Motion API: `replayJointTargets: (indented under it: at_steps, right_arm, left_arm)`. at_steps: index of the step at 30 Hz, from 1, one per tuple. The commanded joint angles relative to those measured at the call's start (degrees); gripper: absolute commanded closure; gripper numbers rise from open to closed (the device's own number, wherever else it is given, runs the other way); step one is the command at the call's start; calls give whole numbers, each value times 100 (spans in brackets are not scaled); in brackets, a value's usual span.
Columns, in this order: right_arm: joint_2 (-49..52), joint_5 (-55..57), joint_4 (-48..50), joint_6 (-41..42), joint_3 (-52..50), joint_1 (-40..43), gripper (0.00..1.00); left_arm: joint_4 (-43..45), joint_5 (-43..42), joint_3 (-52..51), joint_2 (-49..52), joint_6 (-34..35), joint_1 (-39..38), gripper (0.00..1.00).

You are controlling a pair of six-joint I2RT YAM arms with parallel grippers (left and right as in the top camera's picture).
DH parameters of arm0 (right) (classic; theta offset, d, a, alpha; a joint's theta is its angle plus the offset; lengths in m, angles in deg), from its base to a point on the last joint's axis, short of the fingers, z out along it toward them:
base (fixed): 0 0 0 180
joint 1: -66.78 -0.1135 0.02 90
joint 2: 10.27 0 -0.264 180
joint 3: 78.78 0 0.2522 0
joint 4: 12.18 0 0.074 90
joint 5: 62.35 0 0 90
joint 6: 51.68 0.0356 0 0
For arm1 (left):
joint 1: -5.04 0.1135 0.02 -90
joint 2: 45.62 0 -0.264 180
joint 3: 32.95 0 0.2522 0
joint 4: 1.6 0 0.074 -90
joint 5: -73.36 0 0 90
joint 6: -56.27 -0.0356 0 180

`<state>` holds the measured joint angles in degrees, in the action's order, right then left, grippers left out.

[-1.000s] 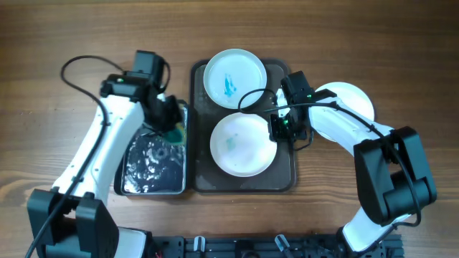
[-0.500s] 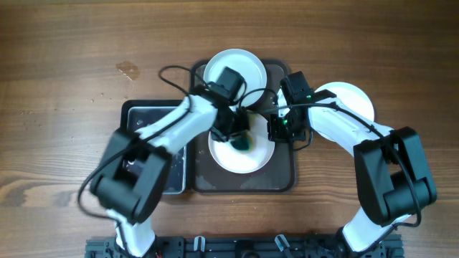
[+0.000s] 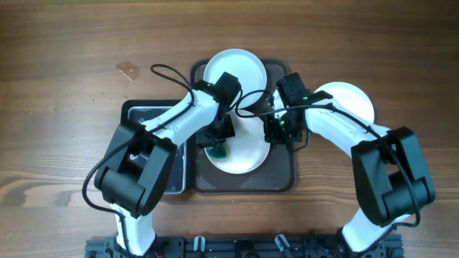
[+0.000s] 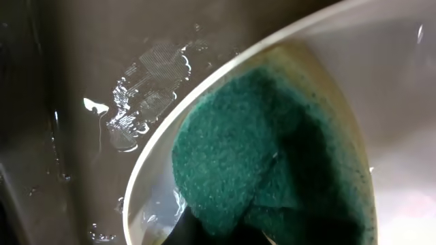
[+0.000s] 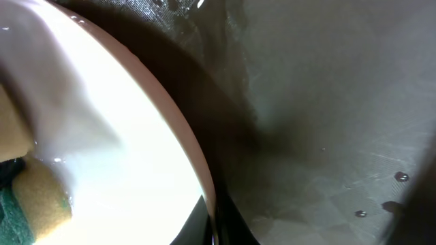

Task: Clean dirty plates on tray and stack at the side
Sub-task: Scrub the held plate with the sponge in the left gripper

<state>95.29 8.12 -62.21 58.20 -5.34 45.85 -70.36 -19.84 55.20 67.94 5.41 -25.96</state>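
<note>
Near plate [image 3: 251, 154]: left gripper [image 3: 219, 143] clasps sponge [image 3: 217, 153] at 8 o'clock; right gripper [image 3: 275, 132] pinches rim at 3 (steadying it).

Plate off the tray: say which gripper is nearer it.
Right. The right gripper grips the near tray plate at its right rim, just left of the off-tray plate; the left gripper presses a sponge farther left.

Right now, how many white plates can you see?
3. One plate sits at the tray's far end, one at its near end under the sponge, one on the table beside the tray.
</note>
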Motion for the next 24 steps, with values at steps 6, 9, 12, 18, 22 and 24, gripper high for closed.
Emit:
replayJointTargets:
  at_steps: [6, 9, 12, 18, 22, 24]
  right_arm:
    - [114, 492, -59, 125, -127, 107, 96]
    - [114, 492, -59, 127, -127, 107, 96]
    - [114, 490, -66, 127, -125, 107, 96]
    - [114, 490, -68, 133, -127, 107, 96]
    - [114, 490, -83, 131, -125, 107, 96]
    - [114, 490, -83, 133, -127, 107, 96]
  left_arm:
    - [1519, -2046, -249, 234, -286, -96, 96]
    - [2039, -2549, -249, 317, -289, -382, 96]
    - [2243, -2577, -249, 431, -289, -634, 96]
    - [1980, -2446, -249, 442, -575, -737, 96]
    - [1099, -737, -247, 435, -568, -468, 96]
    - [691, -92, -247, 385, -568, -269, 96]
